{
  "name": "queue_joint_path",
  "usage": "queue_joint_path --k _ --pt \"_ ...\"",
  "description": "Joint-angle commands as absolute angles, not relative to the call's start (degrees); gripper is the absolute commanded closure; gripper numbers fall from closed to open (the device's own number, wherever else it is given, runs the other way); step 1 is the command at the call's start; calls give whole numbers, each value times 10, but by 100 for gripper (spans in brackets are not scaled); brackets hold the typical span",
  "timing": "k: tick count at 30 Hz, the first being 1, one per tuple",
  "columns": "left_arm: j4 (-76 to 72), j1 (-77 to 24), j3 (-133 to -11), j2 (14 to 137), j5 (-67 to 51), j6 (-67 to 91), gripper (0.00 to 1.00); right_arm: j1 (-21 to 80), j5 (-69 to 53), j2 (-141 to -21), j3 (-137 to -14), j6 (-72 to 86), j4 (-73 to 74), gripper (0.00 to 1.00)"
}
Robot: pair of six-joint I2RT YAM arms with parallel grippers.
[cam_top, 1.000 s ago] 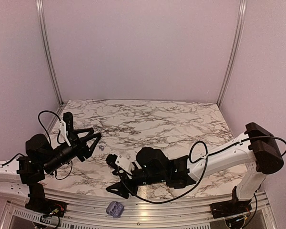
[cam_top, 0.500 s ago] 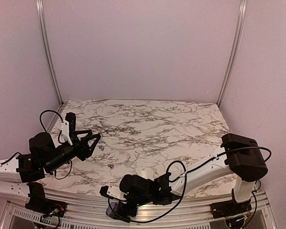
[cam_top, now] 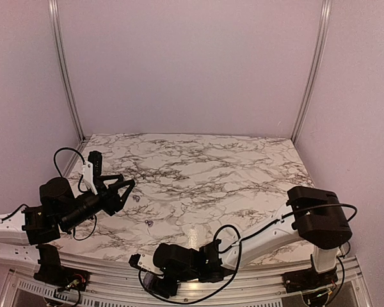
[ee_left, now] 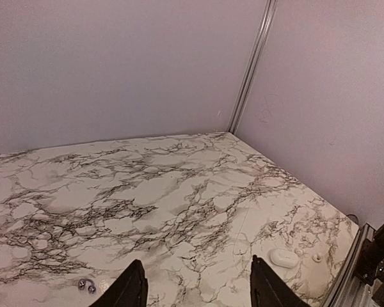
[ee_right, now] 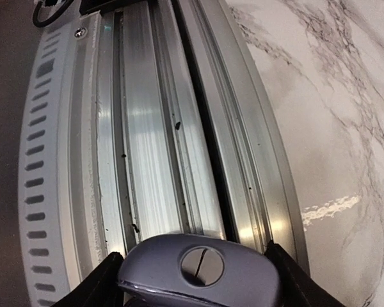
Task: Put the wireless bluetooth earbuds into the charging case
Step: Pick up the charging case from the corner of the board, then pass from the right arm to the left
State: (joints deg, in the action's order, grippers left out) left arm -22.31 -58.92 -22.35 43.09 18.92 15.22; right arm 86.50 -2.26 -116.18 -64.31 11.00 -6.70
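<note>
Right claw [ee_right: 195,281] has the charging case [ee_right: 201,268] pinched between its fingers, over the metal rail [ee_right: 153,160]. Left claw [ee_left: 196,268] is partly open, empty.

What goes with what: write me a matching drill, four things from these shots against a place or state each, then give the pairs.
1 left hand
2 right hand
3 charging case
4 earbuds

A lavender-grey, one round well showing
B straddling the case, over the metal rail
C on the marble table, close by the left hand
D open, empty, above the marble

Pairs: 1-D, 2-B, 3-A, 4-C.
</note>
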Motion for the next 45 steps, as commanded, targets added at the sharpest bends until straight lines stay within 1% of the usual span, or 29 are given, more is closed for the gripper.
queue_joint_path --k 1,2,3,8,12,16,19,22,26,32,35,40,45 --pt "-219 -586 -241 432 185 153 45 864 21 -1164 -644 125 -62 42" --pt "-219 -585 -241 432 185 153 45 864 27 -1161 -642 126 -64 48" --pt "-219 -585 -241 432 185 154 45 862 30 -1155 -640 127 -65 51" --pt "-217 -583 -241 433 185 149 45 855 34 -1127 -631 120 -68 57" --pt "-212 -581 -243 435 180 147 45 835 32 -1086 -620 103 -63 57" --pt "-195 -572 -254 444 142 149 45 805 40 -1025 -601 79 -43 58" --pt "-192 -557 -266 462 68 168 44 787 61 -970 -586 50 -22 57" --pt "-195 -533 -284 492 -50 207 44 782 76 -907 -564 5 -21 56" --pt "-215 -517 -301 537 -166 249 44 782 74 -830 -531 -59 -40 54" --pt "-299 -514 -299 563 -328 311 46 782 74 -793 -522 -122 -55 54" --pt "-317 -515 -302 575 -366 334 45 782 79 -795 -538 -141 -54 54" --pt "-323 -529 -313 601 -399 344 38 782 76 -818 -581 -167 -36 54" --pt "-323 -539 -323 626 -404 342 39 782 75 -845 -619 -185 -23 55"
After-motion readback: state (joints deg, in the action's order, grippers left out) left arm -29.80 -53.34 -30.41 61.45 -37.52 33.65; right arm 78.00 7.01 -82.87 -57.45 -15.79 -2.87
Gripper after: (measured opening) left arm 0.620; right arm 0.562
